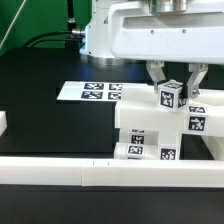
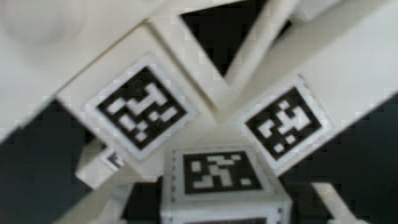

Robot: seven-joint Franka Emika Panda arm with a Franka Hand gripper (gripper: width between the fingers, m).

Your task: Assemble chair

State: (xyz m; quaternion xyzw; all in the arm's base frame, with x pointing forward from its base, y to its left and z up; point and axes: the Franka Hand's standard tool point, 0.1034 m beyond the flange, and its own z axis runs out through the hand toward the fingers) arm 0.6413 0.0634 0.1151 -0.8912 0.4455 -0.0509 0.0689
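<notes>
The partly joined chair stands at the exterior view's right, a stack of glossy white tagged pieces. My gripper hangs over its top, shut on a small white cube with a tag on its face. The cube rests at or just above the top of the chair; I cannot tell whether they touch. In the wrist view the cube sits between my gripper's fingers. Beyond it lies a frame carrying two tags.
The marker board lies flat on the black table behind the chair. A long plain white rail runs along the table's front edge. A small white piece shows at the exterior view's left edge.
</notes>
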